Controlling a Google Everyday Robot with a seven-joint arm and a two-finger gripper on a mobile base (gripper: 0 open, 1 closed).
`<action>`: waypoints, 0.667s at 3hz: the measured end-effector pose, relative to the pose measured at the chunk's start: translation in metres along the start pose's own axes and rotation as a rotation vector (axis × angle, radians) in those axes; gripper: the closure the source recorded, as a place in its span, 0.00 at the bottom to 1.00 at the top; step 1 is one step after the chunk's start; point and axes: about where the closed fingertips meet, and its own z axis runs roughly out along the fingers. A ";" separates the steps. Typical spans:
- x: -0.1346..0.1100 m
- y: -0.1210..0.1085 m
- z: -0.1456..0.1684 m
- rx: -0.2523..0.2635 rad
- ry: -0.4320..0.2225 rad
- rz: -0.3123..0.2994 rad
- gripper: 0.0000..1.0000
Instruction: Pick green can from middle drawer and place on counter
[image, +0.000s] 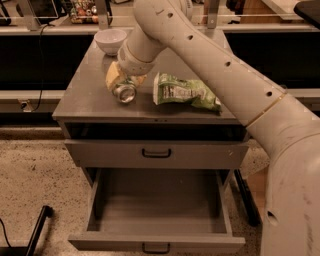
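The green can (125, 93) lies on its side on the counter (85, 95), left of centre, with its silver end facing me. My gripper (123, 85) reaches down from the long cream arm and is opening around the can, releasing it on the counter top. One cream-yellow finger (114, 75) shows at the can's upper left; the other shows just right of the can, under the wrist. The middle drawer (156, 244) is pulled fully out below and holds nothing.
A green-and-white snack bag (185, 92) lies on the counter just right of the can. A white bowl (110, 40) stands at the counter's back left. The drawer front above (156, 153) is closed. My arm (235, 85) crosses the counter's right side.
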 end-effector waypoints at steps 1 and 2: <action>-0.001 -0.001 0.002 0.001 -0.003 -0.001 0.00; 0.002 0.002 -0.001 -0.004 0.005 0.004 0.00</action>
